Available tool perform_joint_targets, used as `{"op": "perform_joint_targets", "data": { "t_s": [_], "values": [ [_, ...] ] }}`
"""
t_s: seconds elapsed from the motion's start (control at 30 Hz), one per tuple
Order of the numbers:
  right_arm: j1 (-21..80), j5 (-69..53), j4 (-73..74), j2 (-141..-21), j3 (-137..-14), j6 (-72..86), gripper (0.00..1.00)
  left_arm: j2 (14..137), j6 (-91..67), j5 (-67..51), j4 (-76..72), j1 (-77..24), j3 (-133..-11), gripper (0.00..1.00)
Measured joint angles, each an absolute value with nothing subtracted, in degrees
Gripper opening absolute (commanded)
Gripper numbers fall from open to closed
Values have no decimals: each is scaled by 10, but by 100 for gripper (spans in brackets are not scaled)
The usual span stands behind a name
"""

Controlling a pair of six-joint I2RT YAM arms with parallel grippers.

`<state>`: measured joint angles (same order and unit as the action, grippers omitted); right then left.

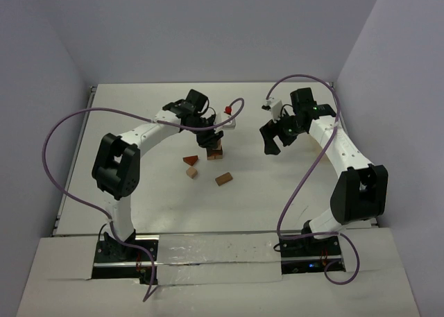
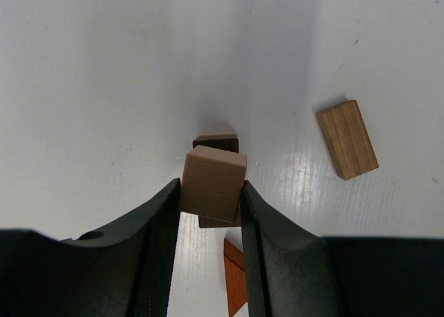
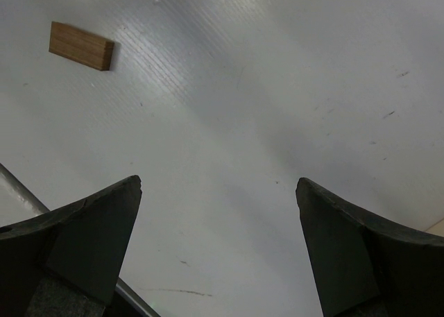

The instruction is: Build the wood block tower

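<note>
- Left tool (image 2: 211,186), clamped on a tan block (image 2: 214,173), holds it slightly askew over the dark brown block (image 2: 216,143) topping the wood block tower (image 1: 216,151) on the desk (image 1: 152,116).
- Right tool (image 3: 218,192) hangs wide open and empty, well apart.
- Brown bar (image 2: 347,139) and reddish triangular piece (image 2: 234,275) lie loose nearby.
- Stacking seems the step in hand; next: square it, lower, release gently.
</note>
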<state>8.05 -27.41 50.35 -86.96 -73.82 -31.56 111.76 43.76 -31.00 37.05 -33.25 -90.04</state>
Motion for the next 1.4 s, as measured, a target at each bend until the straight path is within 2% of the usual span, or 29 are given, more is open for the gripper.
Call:
{"op": "perform_joint_targets", "data": {
  "t_s": [0.77,1.3,1.4],
  "values": [
    [81,-287,507,-884,-741,-313,100,1125,403,-274,347,-342,-892,18],
    [80,-291,511,-886,-745,-313,100,1094,356,-237,325,-346,-870,19],
    [80,-292,513,-888,-748,-313,100,1094,351,-232,324,-347,-868,21]
  ]
}}
